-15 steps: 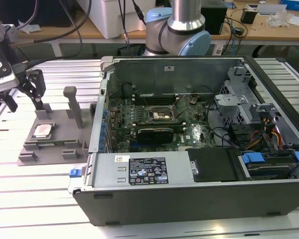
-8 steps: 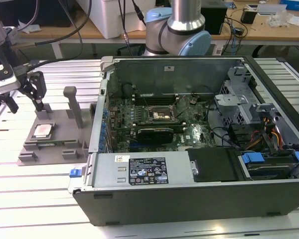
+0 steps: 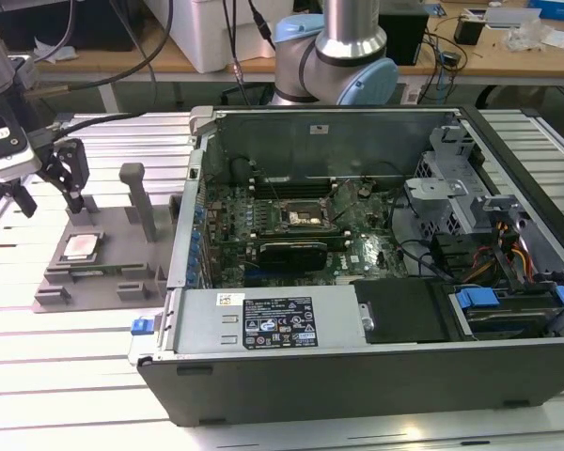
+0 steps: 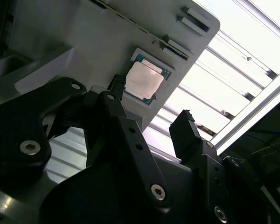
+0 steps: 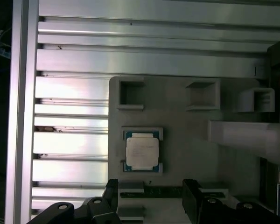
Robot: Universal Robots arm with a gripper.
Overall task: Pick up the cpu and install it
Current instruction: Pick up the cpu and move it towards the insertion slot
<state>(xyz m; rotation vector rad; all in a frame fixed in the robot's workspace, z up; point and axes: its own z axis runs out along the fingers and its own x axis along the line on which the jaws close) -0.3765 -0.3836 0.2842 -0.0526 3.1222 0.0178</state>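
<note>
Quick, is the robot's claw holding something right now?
Gripper: open, holding nothing; the cpu lies nearby in the grey tray.

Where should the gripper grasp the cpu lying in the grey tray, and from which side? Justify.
Pinch two opposite edges of the cpu, probably from straight above: it lies flat, metal top up, in the tray's shallow pocket, leaving only thin sides to clamp. The gripper hovers open nearby.

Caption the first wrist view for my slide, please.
Open gripper poised near the chip lying in its grey tray.
</note>
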